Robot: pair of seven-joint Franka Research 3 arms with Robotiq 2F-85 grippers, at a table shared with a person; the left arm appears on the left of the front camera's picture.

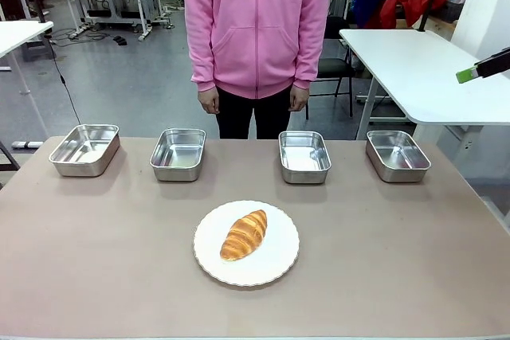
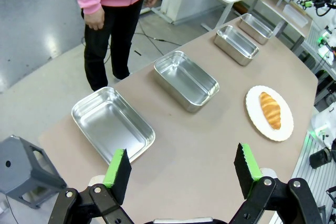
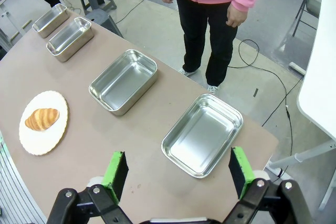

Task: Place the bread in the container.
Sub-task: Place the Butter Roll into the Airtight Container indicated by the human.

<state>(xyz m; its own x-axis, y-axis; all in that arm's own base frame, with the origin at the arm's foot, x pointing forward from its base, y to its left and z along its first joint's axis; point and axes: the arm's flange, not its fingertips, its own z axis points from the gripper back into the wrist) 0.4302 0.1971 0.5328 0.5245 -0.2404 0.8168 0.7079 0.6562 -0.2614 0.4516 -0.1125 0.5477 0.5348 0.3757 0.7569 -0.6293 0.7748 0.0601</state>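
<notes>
The bread (image 1: 244,234), a golden-brown croissant, lies on a round white plate (image 1: 279,265) near the table's front middle. Beyond it, several identical steel containers stand empty in a row, among them the leftmost (image 1: 84,149) and the rightmost (image 1: 397,155). My left gripper (image 2: 182,169) hangs open and empty above the table's left end, near the leftmost container (image 2: 113,124); the bread (image 2: 271,109) lies far off. My right gripper (image 3: 177,171) is open and empty above the right end, over the rightmost container (image 3: 203,134); the bread (image 3: 42,119) lies far to its left. The right gripper (image 1: 472,74) pokes in high at the right edge.
A person in a pink hoodie (image 1: 256,21) stands at the table's far side, hands hanging down beside the body. A white side table (image 1: 414,69) stands at the back right. A grey stool (image 2: 23,169) sits on the floor off the table's left end.
</notes>
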